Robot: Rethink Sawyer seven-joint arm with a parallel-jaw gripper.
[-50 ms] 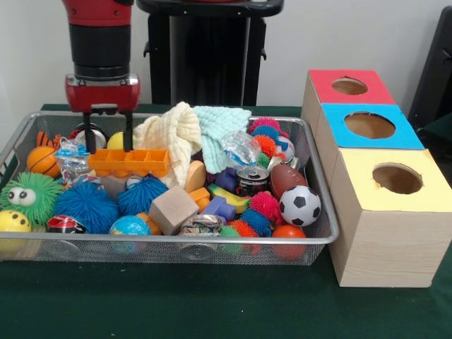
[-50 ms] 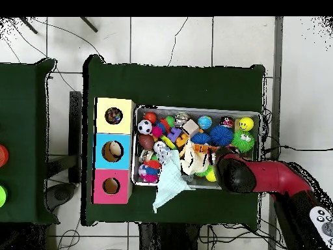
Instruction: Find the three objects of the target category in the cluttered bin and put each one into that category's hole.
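My gripper (image 1: pixel 109 145) hangs over the left back part of the wire bin (image 1: pixel 321 236). Its two black fingers (image 1: pixel 90 141) stand wide apart, open. Their tips reach the top edge of an orange moulded tray (image 1: pixel 129 162) lying on the clutter. I cannot tell whether they touch it. In the overhead view the red arm (image 2: pixel 273 179) covers the gripper, and the orange tray (image 2: pixel 203 148) shows just beyond it. Three hole boxes stand beside the bin: red (image 1: pixel 349 86), blue (image 1: pixel 369 125) and yellow (image 1: pixel 397 179).
The bin holds a cream cloth (image 1: pixel 173 131), a mint cloth (image 1: pixel 219 123), a wooden cube (image 1: pixel 171 209), a soccer ball (image 1: pixel 299 205), a small football (image 1: pixel 286 176), a can (image 1: pixel 252 180), blue spiky balls (image 1: pixel 85 206) and a green fuzzy ball (image 1: pixel 28 194).
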